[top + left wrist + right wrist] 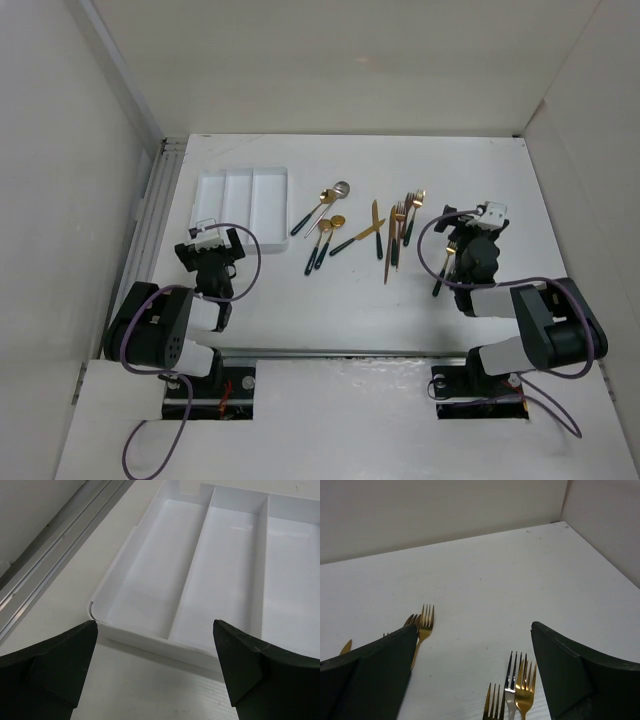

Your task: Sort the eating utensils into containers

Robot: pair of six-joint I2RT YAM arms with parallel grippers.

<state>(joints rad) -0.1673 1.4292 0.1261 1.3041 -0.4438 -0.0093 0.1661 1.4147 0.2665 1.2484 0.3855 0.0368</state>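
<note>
None of the utensils (378, 235) is sorted yet. Spoons, knives and forks lie loose mid-tabletop, right of the tray (240, 205), with three forks (442, 265) set apart nearer the front. All three tray compartments are bare, so the whole job looks still to do. The left hand (213, 238) hovers at the tray's near end, released and holding nothing. The right hand (492, 213), just right of the forks, is spread wide and empty too. The tabletop (330, 310) is white and matte, boxed in by plain white walls (350, 60), with a metal rail (155, 215) along its left edge.
</note>
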